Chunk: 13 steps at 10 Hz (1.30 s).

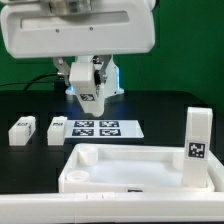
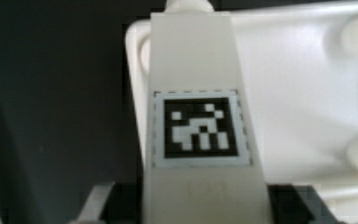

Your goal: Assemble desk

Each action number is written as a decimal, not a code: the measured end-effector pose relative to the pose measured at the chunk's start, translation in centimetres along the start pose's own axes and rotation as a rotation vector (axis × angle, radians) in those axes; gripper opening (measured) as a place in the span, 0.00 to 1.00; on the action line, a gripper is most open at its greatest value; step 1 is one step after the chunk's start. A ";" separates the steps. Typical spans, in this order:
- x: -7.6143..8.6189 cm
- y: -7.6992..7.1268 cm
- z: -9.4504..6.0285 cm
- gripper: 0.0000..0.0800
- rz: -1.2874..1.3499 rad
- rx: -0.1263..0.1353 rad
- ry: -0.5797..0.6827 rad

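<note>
Arm point(image 1: 75, 35) reaches down, pincer point(image 2: 194, 196) partly closed, seemingly gripping 1 white leg point(image 2: 197, 90).

Leg point(image 2: 197, 80): white, square-section, black-and-white tag facing the camera.
Gripper point(image 2: 201, 197): fingers point(image 2: 108, 203) pressed on either side of the leg's near end.
Desk top point(image 2: 304, 105): white, rimmed, behind the leg.

no legible text, coded tags point(image 2: 197, 125) on leg point(image 2: 190, 60), marker board point(image 1: 95, 127)
</note>
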State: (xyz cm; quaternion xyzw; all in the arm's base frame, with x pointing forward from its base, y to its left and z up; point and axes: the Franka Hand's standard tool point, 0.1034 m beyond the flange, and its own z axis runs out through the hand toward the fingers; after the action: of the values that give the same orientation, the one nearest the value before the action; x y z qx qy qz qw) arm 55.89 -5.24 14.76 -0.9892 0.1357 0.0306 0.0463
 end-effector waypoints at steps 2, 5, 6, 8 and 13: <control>0.7 0.0 0.0 0.36 -0.006 -0.010 0.130; 2.9 -2.0 -2.0 0.36 -0.032 -0.013 0.347; 4.4 -2.5 -3.1 0.36 -0.044 -0.021 0.490; 3.4 -1.7 -2.2 0.36 -0.049 -0.048 0.644; 3.8 -1.2 -2.2 0.36 -0.065 -0.072 0.735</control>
State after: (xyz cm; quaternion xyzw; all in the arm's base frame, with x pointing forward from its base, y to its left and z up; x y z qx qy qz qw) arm 60.00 -5.31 16.72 -0.9389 0.1107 -0.3236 -0.0395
